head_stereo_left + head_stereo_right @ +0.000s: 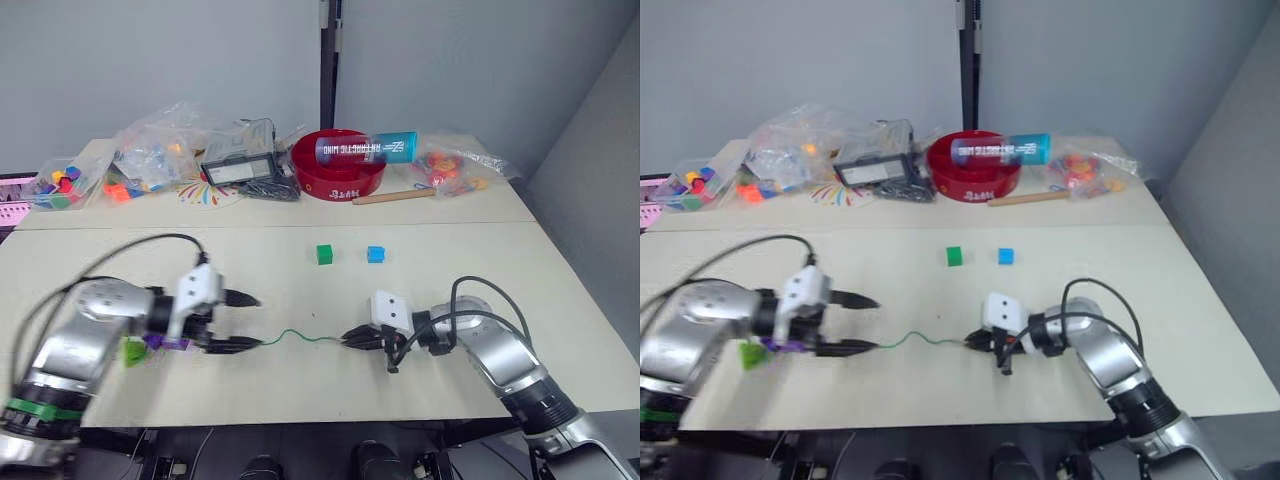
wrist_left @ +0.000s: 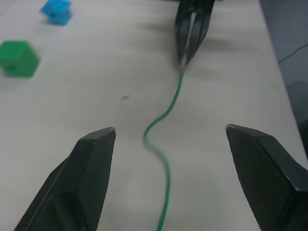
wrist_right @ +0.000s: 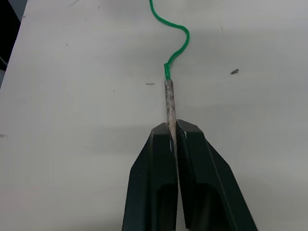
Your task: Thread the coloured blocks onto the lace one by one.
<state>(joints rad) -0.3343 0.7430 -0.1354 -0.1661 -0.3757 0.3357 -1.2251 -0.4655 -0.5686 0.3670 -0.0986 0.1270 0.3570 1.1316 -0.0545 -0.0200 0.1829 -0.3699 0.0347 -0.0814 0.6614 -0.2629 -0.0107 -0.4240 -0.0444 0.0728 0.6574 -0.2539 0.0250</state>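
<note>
A thin green lace (image 1: pixel 300 336) lies across the front of the table between my two grippers. My right gripper (image 1: pixel 350 337) is shut on its stiff pale tip (image 3: pixel 169 101), which sticks out past the fingers. My left gripper (image 1: pixel 248 322) is open, its fingers (image 2: pixel 96 163) on either side of the cord (image 2: pixel 166 110) without touching it. A purple block (image 1: pixel 165 342) and a lime green block (image 1: pixel 132 351) sit just left of the left gripper; I cannot tell whether they are on the lace. A dark green block (image 1: pixel 323 254) and a blue block (image 1: pixel 375 254) lie loose further back.
Along the back stand a red bowl (image 1: pixel 338 170) with a blue-capped tube (image 1: pixel 367 148) across it, a wooden stick (image 1: pixel 395 197), a black device (image 1: pixel 240 172) and plastic bags of mixed toy pieces (image 1: pixel 150 150). The table's right edge (image 1: pixel 570 290) is near my right arm.
</note>
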